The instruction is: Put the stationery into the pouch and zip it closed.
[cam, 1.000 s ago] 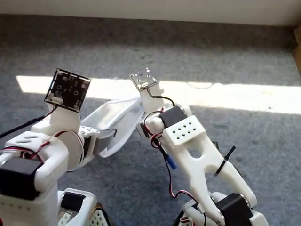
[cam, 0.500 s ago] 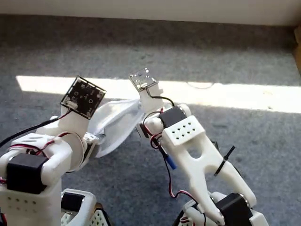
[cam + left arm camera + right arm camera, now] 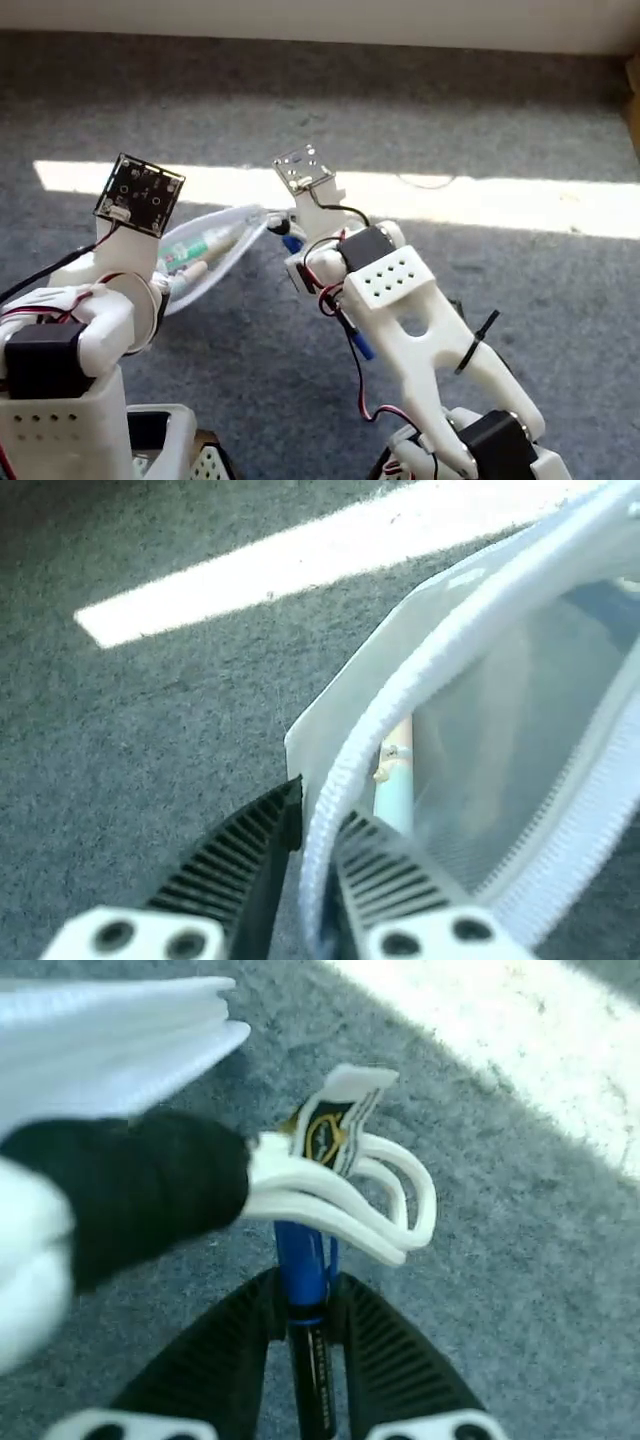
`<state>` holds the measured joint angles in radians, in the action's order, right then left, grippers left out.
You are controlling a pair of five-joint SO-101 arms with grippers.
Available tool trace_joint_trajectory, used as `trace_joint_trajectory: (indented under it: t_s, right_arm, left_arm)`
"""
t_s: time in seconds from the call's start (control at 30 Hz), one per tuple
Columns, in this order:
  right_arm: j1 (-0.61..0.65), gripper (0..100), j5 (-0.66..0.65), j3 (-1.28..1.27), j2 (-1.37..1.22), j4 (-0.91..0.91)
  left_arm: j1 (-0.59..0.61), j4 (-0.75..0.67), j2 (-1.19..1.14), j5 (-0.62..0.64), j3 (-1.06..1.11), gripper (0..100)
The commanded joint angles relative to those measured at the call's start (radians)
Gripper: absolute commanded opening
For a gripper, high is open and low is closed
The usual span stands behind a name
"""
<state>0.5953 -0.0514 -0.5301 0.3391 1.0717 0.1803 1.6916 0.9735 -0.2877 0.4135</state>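
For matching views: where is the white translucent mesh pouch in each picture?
High view: white translucent mesh pouch between the two arms.
Left wrist view: its zip edge clamped in the left gripper.
Right wrist view: pouch past the right gripper, which grips a blue piece.
Shared landmark: the sunlit carpet strip.

1. The pouch (image 3: 232, 238) is white see-through mesh with a white zip, unzipped and stretched out lengthwise.
2. Some stationery (image 3: 190, 255) lies inside it.
3. A blue pen (image 3: 300, 1270) sits just beside its end.
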Motion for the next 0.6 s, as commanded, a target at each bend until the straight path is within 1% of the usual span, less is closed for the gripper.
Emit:
trace_joint_trajectory:
  t_s: [0.0,0.1,0.3,0.47,0.5,0.57]
  right_arm:
    - [-0.045,0.5,-0.003,0.007,0.041,-0.013]
    - [-0.096,0.5,-0.003,0.004,0.038,-0.018]
    - [-0.108,0.5,-0.003,-0.047,0.036,-0.021]
    - [-0.176,0.9,-0.003,-0.048,0.036,-0.022]
    - [-0.179,2.1,-0.003,-0.050,0.036,-0.024]
    - [-0.180,7.8,-0.003,-0.056,0.035,-0.027]
  left_arm:
    - [0.021,-0.095,-0.012,0.017,0.045,1]
    - [0.021,-0.127,-0.004,0.069,0.067,1]
    - [0.021,-0.138,-0.002,0.143,0.061,1]
    - [0.021,-0.183,-0.002,0.196,0.067,1]
    - [0.021,-0.189,-0.002,0.206,0.067,1]
    - [0.021,-0.190,-0.002,0.227,0.068,1]
